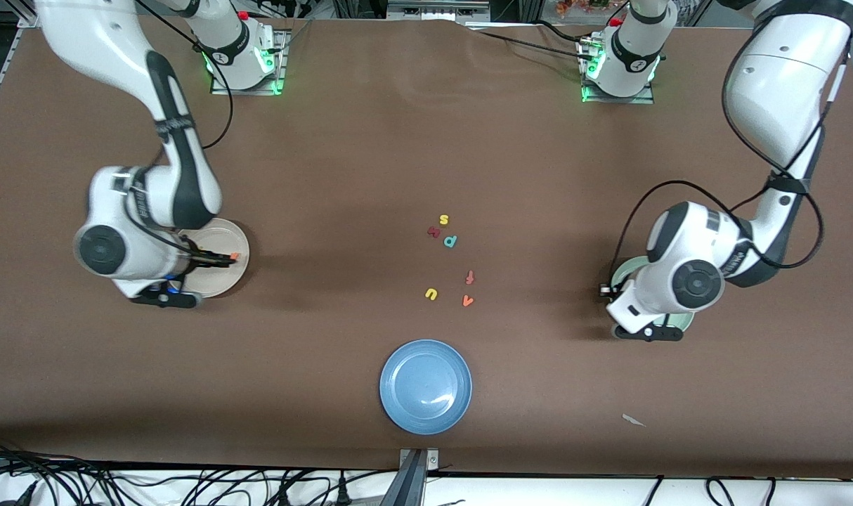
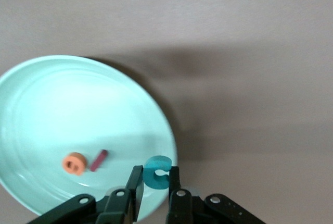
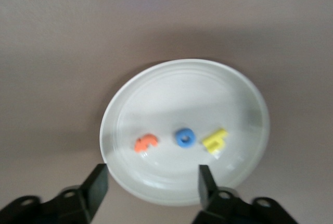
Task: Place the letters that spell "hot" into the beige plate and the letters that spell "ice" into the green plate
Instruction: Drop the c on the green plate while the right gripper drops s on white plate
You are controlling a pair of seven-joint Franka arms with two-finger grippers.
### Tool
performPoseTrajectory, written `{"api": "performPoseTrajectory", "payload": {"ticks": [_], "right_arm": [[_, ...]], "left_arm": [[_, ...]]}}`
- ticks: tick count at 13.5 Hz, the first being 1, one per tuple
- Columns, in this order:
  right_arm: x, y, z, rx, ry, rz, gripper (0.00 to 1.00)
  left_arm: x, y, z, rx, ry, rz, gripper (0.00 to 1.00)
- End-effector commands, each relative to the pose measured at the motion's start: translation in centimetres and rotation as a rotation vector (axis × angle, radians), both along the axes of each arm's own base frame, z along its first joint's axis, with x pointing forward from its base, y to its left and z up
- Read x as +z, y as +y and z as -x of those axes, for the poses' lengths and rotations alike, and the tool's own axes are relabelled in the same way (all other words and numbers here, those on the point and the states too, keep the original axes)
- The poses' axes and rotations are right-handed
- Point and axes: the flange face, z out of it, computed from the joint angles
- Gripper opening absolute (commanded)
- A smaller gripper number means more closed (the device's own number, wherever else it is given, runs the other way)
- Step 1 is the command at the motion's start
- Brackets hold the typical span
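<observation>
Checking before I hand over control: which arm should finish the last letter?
Left. The left gripper holds the teal c over the green plate; the right gripper is open, "hot" done.

Robotics lab: two white arms [image 1: 152, 176] bolted on metal base plates [image 1: 247, 88] to a brown-covered table [image 1: 370, 140], aluminium frame rails along the edges, loose black cables [image 1: 187, 485] trailing at the table's near edge.

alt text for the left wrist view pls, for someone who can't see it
The left gripper holds a teal c between its fingers over the rim of the green plate. On the plate lie an orange e and, beside it, a dark red i; the brown table fills the rest.
</observation>
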Motion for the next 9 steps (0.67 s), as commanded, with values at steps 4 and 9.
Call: {"api": "performPoseTrajectory", "payload": {"ticks": [4,9], "right_arm": [[15.7,-2.0,-1.3,-0.012,-0.174,-0.047,0.99],[25.1,-4.2,-2.2,-0.058,-0.27,-0.038,0.99]], "left_arm": [[0.2,5.6,-0.2,-0.216,0.017,-0.028,1.0],[4.2,6.5,-1.0,-0.186,-0.031,-0.036,1.0]]}}
